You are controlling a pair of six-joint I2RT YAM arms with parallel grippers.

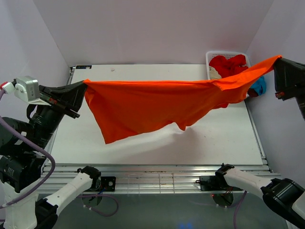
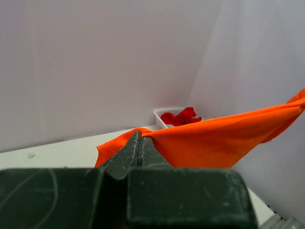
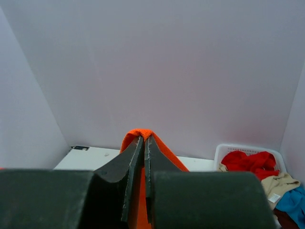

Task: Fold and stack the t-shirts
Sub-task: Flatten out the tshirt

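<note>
Orange t-shirt (image 1: pixel 143 107), one, stretched between both jaws clamped on it; three others (red (image 3: pixel 250 161), tan (image 3: pixel 281 183), blue (image 3: pixel 293 200)) by one basket (image 3: pixel 221 151).

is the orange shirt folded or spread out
Spread out, not folded: the orange t-shirt hangs stretched between the left gripper and the right gripper, each shut on an upper corner.

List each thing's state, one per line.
orange t-shirt, unfolded, stretched midair
left end effector, shut on orange t-shirt
right end effector, shut on orange t-shirt
red t-shirt, crumpled in basket
tan t-shirt, crumpled in basket
blue t-shirt, crumpled beside tan t-shirt
</note>
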